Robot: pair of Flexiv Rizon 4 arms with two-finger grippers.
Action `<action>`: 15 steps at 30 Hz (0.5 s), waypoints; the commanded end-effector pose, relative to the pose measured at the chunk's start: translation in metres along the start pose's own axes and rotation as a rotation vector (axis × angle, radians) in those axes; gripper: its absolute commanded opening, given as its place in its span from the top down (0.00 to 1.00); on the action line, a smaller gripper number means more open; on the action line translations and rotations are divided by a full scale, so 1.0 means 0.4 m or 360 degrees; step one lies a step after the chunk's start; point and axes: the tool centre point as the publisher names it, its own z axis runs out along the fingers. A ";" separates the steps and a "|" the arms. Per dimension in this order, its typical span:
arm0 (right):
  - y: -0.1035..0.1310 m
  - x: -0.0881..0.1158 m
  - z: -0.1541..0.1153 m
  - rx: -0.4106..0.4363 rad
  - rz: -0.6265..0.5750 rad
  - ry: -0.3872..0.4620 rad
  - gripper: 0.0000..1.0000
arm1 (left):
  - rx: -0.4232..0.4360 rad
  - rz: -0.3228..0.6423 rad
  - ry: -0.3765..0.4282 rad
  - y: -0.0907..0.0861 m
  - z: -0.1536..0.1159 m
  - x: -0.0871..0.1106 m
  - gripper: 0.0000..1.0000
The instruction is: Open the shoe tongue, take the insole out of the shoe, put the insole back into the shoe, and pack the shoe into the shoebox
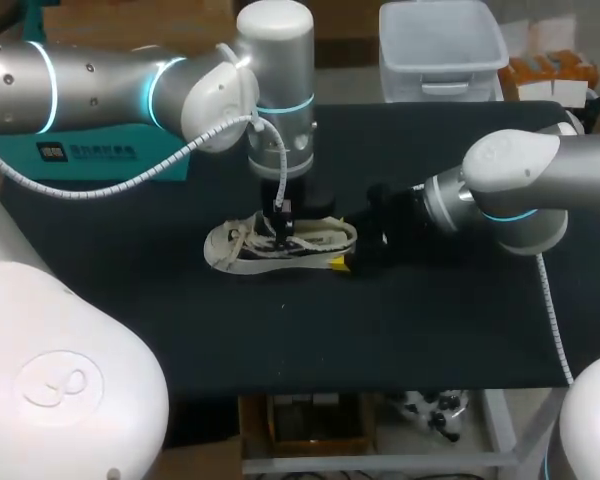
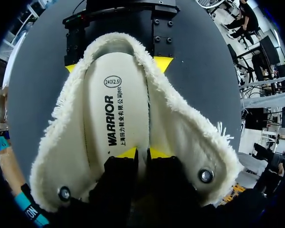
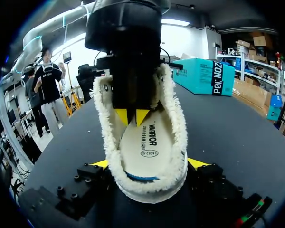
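Mid-desk [image 1: 430,320] now, on the shoe [image 1: 280,245], toe to the left. Pinned at the heel by the right gripper [image 3: 149,164], jaws spread wide and pressing both sides. Down from above through the opened throat with the left gripper [image 2: 142,153], jaws narrowed almost shut, tips on the insole [image 2: 116,109], possibly pinching it, hard to say. Looks like the insole-removal step, nothing lifted yet. Next up: nip the insole firmly, draw up and back, keep the heel held. Far left, for later: the shoebox [image 1: 80,155].

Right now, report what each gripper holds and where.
Right gripper: the shoe, clamped at its heel sides. Left gripper: down on the insole; a grip cannot be told.
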 end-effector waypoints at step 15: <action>-0.009 0.002 0.004 -0.0007 -0.0002 -0.0005 1.00 | 0.0023 -0.0076 -0.0371 -0.036 0.228 -0.042 0.84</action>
